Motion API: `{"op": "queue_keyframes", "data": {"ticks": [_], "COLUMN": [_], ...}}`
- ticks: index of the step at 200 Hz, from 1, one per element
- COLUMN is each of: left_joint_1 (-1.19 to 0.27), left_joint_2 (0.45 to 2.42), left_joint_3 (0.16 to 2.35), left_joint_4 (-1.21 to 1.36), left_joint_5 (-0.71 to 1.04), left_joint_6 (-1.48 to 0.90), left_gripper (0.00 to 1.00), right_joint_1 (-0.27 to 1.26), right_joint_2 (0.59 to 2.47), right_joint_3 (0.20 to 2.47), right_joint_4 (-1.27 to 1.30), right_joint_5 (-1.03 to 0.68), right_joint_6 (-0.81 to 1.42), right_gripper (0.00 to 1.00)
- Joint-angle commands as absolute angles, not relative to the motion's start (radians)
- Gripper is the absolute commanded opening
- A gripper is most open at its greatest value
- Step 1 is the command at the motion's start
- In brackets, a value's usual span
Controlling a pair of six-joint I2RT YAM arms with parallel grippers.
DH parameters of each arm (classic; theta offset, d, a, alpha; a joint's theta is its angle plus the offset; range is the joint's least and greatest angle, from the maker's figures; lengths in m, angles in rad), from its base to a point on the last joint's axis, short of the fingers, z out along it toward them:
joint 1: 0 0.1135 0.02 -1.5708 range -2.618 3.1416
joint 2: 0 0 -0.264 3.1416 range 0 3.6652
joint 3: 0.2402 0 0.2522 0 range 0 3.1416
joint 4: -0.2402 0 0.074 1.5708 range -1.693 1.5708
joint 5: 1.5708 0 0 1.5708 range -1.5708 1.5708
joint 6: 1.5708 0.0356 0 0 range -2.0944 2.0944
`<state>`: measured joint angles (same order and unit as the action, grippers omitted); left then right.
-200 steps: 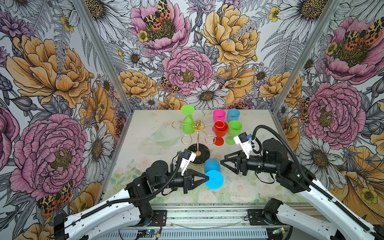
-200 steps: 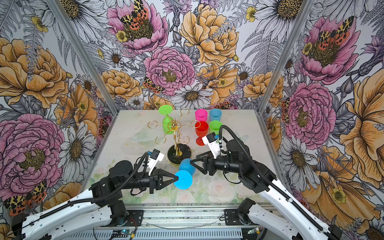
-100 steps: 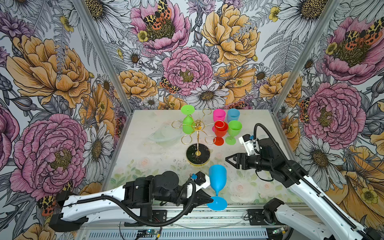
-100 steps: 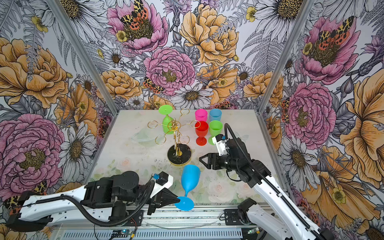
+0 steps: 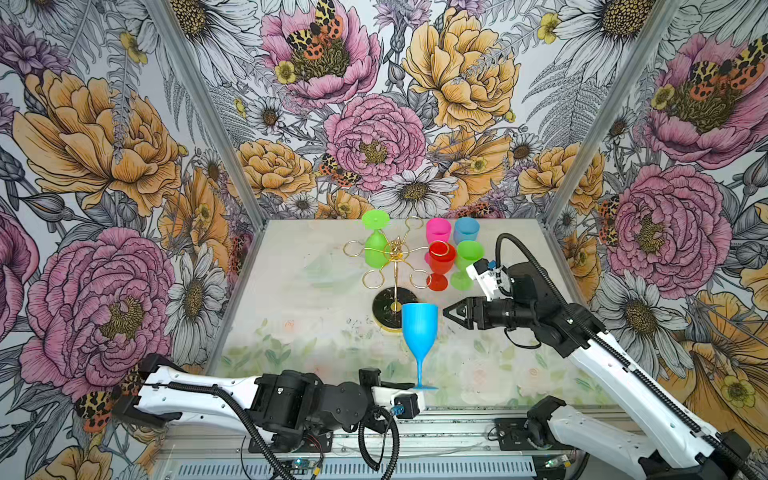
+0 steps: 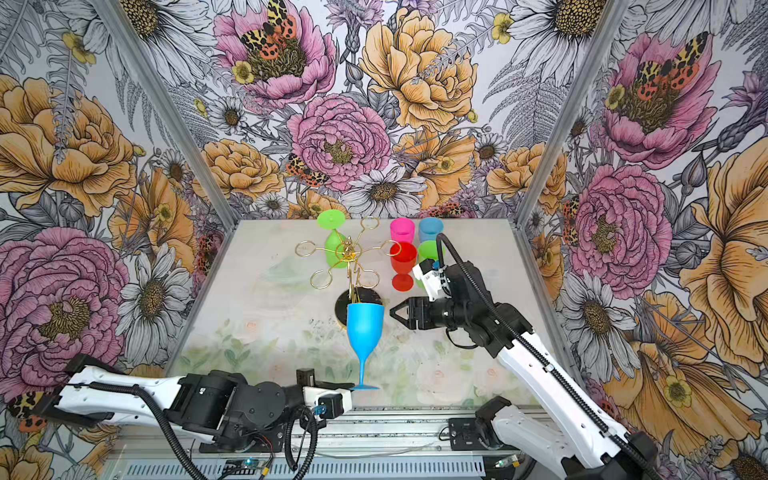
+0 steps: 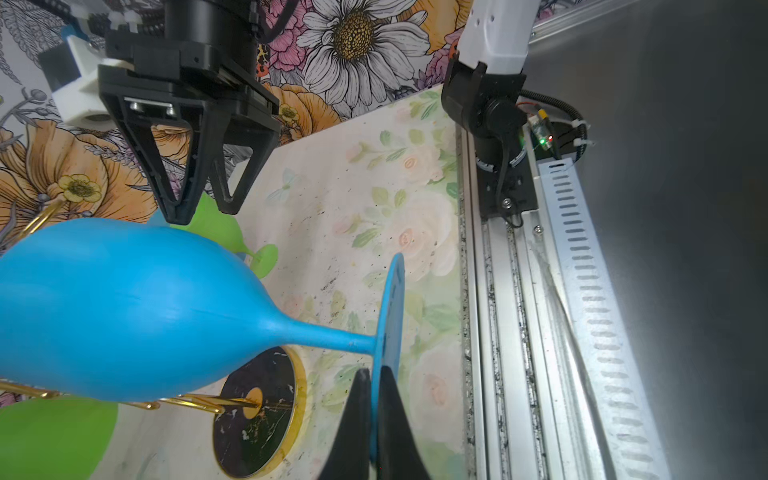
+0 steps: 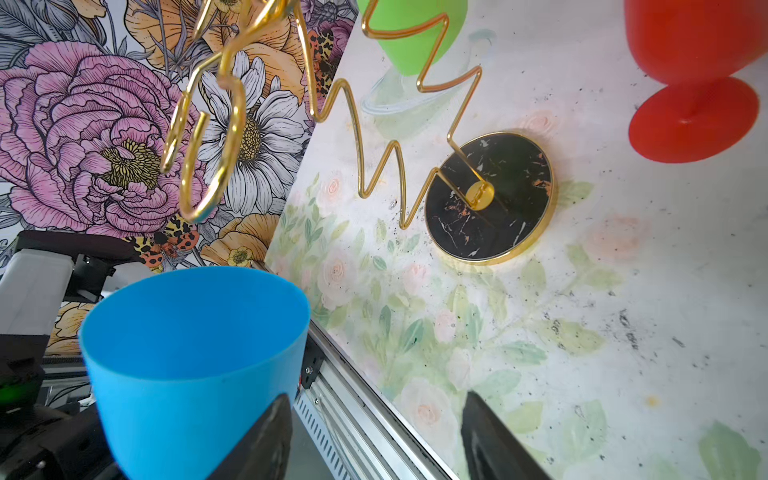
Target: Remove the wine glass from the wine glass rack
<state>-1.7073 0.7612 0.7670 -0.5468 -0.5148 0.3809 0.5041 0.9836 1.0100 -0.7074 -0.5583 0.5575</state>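
Clamping the wine glass [image 7: 124, 307] foot, the left tool [image 7: 375, 370] shows its grip only wrist-side; right tool [image 8: 376, 395] gapes.

left arm [image 5: 199, 386]: white shell, black joints | cable [image 5: 524, 252]: black, ribbed | right pincer [image 7: 203, 212]: black, triangular

No readable text, label or number shows anywhere.
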Motion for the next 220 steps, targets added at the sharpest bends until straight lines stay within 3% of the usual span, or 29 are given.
{"op": "queue_keyframes", "data": {"ticks": [1, 72, 148, 186, 220], "left_joint_1": [-1.743, -1.773, -1.776, -1.776, -1.776], "left_joint_2": [0.762, 0.819, 0.826, 0.835, 0.842], "left_joint_3": [0.731, 0.689, 0.654, 0.637, 0.623], "left_joint_4": [-0.548, -0.547, -0.547, -0.545, -0.543], "left_joint_5": [-0.667, -0.814, -0.848, -0.885, -0.931], "left_joint_6": [0.521, 0.659, 0.732, 0.799, 0.85], "left_gripper": [0.0, 0.0, 0.0, 0.0, 0.0], "right_joint_1": [0.499, 0.5, 0.522, 0.554, 0.573], "right_joint_2": [1.001, 1.074, 1.135, 1.155, 1.166], "right_joint_3": [1.073, 1.17, 1.209, 1.197, 1.172], "right_joint_4": [-0.706, -0.713, -0.713, -0.716, -0.715], "right_joint_5": [-0.556, -0.603, -0.644, -0.653, -0.643], "right_joint_6": [0.522, 0.51, 0.49, 0.478, 0.477], "right_gripper": [0.65, 0.63, 0.6, 0.55, 0.44]}}
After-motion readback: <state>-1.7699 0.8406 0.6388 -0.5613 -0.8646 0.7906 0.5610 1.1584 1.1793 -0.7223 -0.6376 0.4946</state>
